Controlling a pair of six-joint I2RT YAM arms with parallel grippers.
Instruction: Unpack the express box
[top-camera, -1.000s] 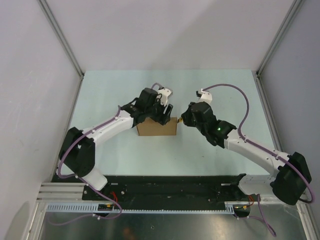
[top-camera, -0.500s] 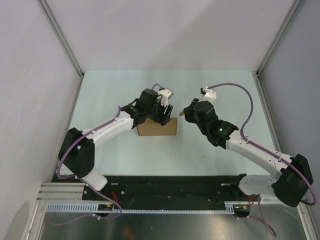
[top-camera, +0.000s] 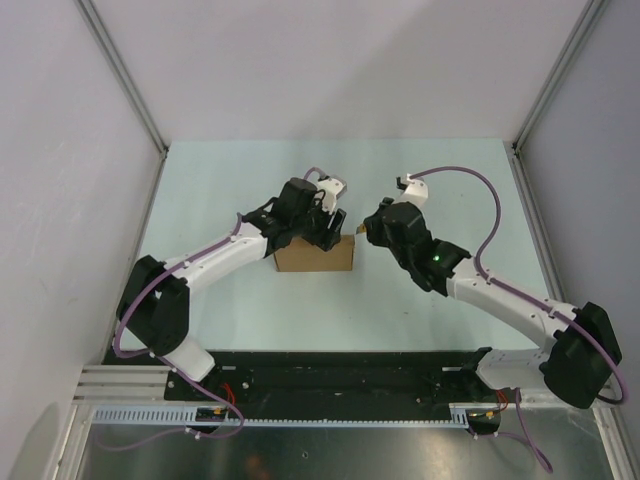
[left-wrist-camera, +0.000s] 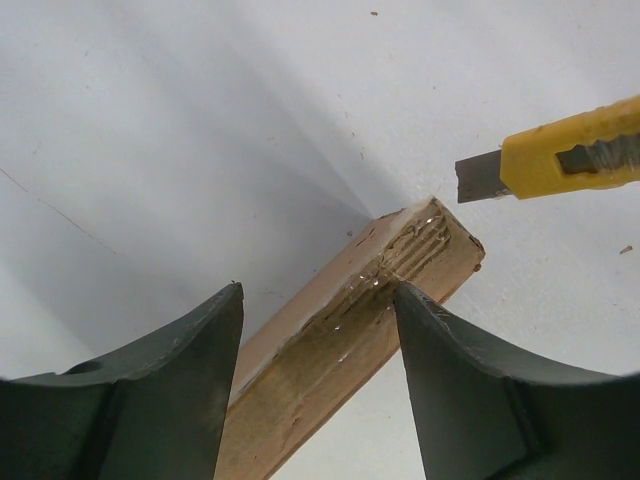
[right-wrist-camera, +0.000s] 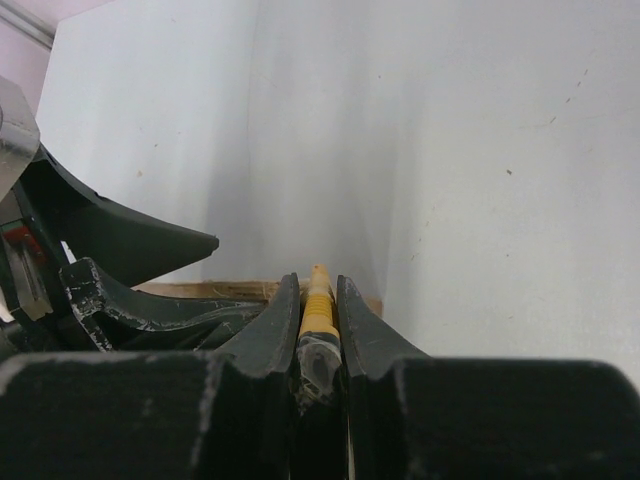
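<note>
The express box (top-camera: 313, 257), plain brown cardboard, lies mid-table. My left gripper (top-camera: 330, 231) sits over its far right edge. In the left wrist view the box edge (left-wrist-camera: 340, 345) runs diagonally between the wide-apart fingers (left-wrist-camera: 170, 385), and the right finger touches it. My right gripper (top-camera: 366, 236) is shut on the yellow-black utility knife (right-wrist-camera: 318, 305). The knife (left-wrist-camera: 570, 152) has its grey blade (left-wrist-camera: 478, 178) out, just off the box's far right corner (left-wrist-camera: 450, 215). The right wrist view shows a strip of the box (right-wrist-camera: 200, 289) behind the jaws.
The pale green table (top-camera: 430, 190) is walled by grey panels at the left, back and right. The arm bases stand on a black rail (top-camera: 340, 375) at the near edge. The two grippers are close together over the box's right end.
My right gripper drew the knife back from the box corner half a second ago and is now near the corner again. The left gripper and the box have stayed put.
</note>
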